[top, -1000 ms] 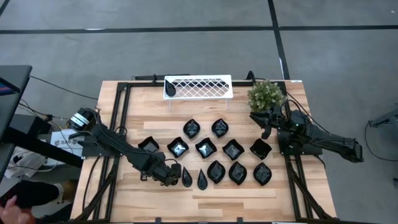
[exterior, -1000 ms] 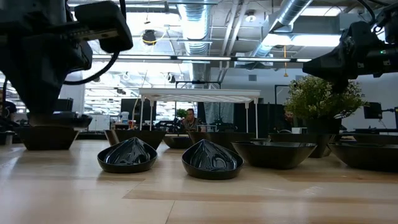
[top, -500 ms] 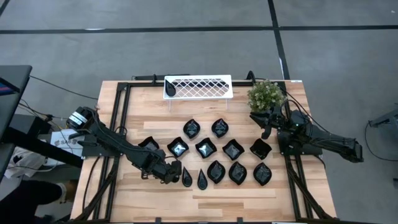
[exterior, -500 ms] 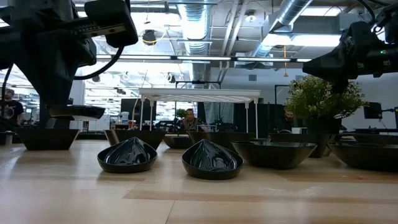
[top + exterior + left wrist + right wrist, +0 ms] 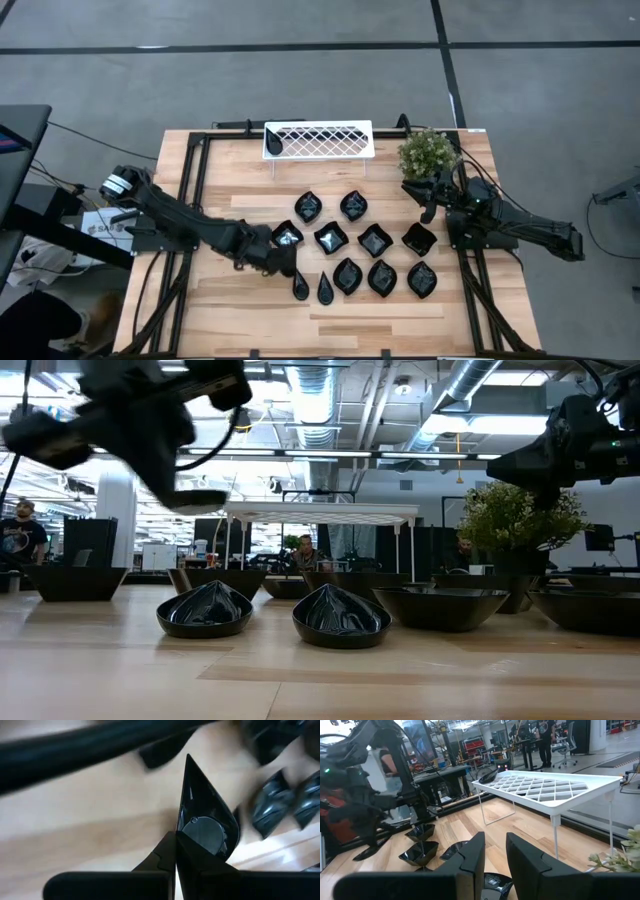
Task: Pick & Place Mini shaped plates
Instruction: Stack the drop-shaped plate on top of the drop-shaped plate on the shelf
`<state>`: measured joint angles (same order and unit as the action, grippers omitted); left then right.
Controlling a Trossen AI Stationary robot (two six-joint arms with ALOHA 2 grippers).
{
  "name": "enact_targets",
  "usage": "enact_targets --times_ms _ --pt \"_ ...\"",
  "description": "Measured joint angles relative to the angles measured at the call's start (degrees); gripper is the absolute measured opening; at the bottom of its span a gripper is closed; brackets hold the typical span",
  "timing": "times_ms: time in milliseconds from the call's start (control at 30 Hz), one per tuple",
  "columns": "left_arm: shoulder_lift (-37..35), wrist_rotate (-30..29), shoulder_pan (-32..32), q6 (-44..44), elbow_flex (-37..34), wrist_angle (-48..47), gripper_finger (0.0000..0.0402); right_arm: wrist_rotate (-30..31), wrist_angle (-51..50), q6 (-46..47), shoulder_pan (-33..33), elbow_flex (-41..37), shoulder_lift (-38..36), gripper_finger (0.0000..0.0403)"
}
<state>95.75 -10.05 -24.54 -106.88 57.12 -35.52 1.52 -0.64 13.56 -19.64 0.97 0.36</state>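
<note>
Glossy black plates (image 5: 352, 275); white lattice tray (image 5: 320, 139); green plant (image 5: 428, 153).

black teardrop plate (image 5: 202, 815) lifted; glossy plates (image 5: 355, 245) clustered mid-table

Setting: robotics lab or industrial workshop. Evidence: wooden surface (image 5: 250, 310) on a black metal frame (image 5: 190, 190), standing on grey concrete floor (image 5: 300, 80) crossed by dark lines; exposed silver ducts (image 5: 480, 380) and pipes under an open ceiling; workbenches (image 5: 445, 772) and an office chair (image 5: 572, 742) beyond, toward 12 o'clock; seated person (image 5: 305, 552) and standing person (image 5: 18, 538) in the background; loose cables (image 5: 80, 130) at 9 o'clock.
</note>
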Motion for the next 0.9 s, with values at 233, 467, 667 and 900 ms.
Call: enact_targets --times_ms 233,467,667,900 --pt "-2.1 -1.4 6.4 9.8 0.0 0.4 0.0004 0.0 0.0 0.0 0.0 0.0 0.0 0.0074" --pt "-4.3 -3.9 10.9 15.8 0.1 0.9 0.0004 0.0 0.0 0.0 0.0 0.0 0.0 0.0074" --pt "-4.8 -4.3 13.9 19.8 0.1 1.2 0.0004 0.0 0.0 0.0 0.0 0.0 0.0 0.0074" --pt "-4.8 -4.3 16.9 24.1 0.1 2.2 0.0004 0.0 0.0 0.0 0.0 0.0 0.0 0.0074"
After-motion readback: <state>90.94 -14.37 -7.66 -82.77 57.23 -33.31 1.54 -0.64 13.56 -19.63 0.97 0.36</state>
